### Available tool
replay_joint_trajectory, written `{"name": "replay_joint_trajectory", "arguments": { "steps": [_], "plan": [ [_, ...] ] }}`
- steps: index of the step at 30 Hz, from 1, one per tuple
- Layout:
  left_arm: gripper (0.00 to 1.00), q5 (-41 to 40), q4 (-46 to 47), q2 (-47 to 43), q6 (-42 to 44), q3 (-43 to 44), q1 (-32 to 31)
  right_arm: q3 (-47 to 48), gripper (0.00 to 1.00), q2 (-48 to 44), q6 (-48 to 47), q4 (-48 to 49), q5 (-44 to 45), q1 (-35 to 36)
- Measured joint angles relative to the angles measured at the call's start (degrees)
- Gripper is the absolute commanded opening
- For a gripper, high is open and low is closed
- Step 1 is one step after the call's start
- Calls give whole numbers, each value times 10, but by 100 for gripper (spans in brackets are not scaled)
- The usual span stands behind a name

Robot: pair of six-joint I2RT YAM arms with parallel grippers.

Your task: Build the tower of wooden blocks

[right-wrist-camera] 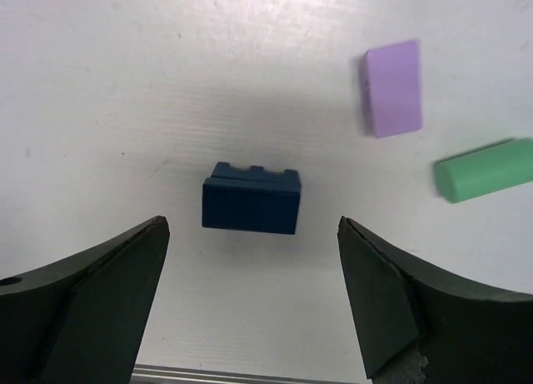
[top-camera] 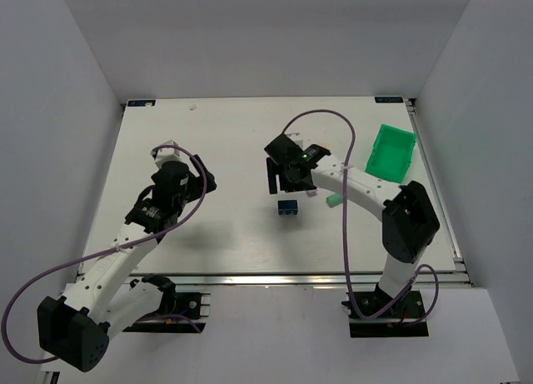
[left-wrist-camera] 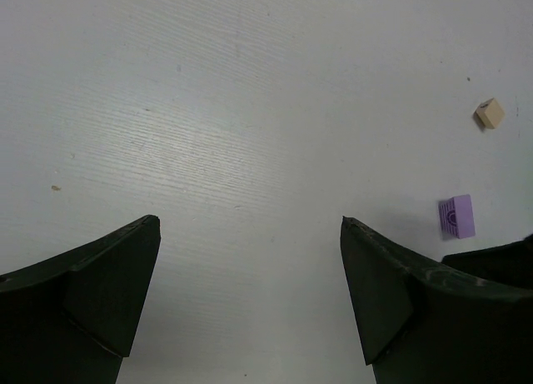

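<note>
A dark blue block (right-wrist-camera: 251, 201) with a notched top lies flat on the table, just beyond the tips of my right gripper (right-wrist-camera: 252, 223). That gripper is open, hovers above the block and holds nothing. From above, the blue block (top-camera: 288, 207) sits just in front of the right gripper (top-camera: 283, 172). Right of the blue block lie a lilac block (right-wrist-camera: 392, 87) and a mint green cylinder (right-wrist-camera: 485, 169). My left gripper (left-wrist-camera: 249, 220) is open over bare table. To its right lie the same lilac block (left-wrist-camera: 457, 216) and a cream block (left-wrist-camera: 490, 113). No blocks are stacked.
A bright green plastic bin (top-camera: 391, 153) stands at the right side of the table. The mint green cylinder (top-camera: 334, 201) lies between the right arm and the blue block. Grey walls close in the table on three sides.
</note>
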Motion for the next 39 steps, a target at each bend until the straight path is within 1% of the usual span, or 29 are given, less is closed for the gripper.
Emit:
{"name": "replay_joint_trajectory", "arguments": {
  "steps": [3,8,10,14,17,21,24,26,27,29,30,31,32,33,36,38,39],
  "plan": [
    [98,-1,0,6,6,3,0,0,88,-30,-32,17,10,-18],
    [98,-1,0,17,13,9,0,-23,86,-47,-98,75,12,-83],
    [98,1,0,19,17,12,0,-42,84,-45,-131,102,-3,-108],
    [98,12,4,24,28,17,0,-50,81,-16,-197,132,-35,-142],
    [98,24,12,31,35,22,0,-50,76,23,-231,151,-62,-151],
    [98,36,18,40,45,28,0,-50,72,67,-255,161,-94,-163],
    [98,46,21,45,52,30,0,-50,67,81,-261,163,-111,-174],
    [98,50,25,46,54,30,0,-50,62,82,-264,167,-122,-180],
    [98,52,27,47,56,30,0,-50,54,82,-267,170,-126,-183],
    [98,57,29,49,58,30,0,-50,48,82,-269,179,-135,-187],
    [98,60,31,50,60,31,0,-50,39,82,-269,183,-138,-189],
    [98,62,32,50,62,31,0,-50,33,82,-271,187,-143,-191],
    [98,66,33,50,63,31,0,-50,30,82,-270,192,-149,-193],
    [98,71,35,51,65,31,0,-50,24,82,-271,195,-153,-194],
    [98,85,43,52,72,31,0,-51,22,82,-270,202,-168,-197],
    [98,93,47,52,76,31,0,-51,24,82,-270,206,-177,-198],
    [98,99,49,52,78,32,0,-51,20,82,-270,207,-181,-199]
  ]
}}
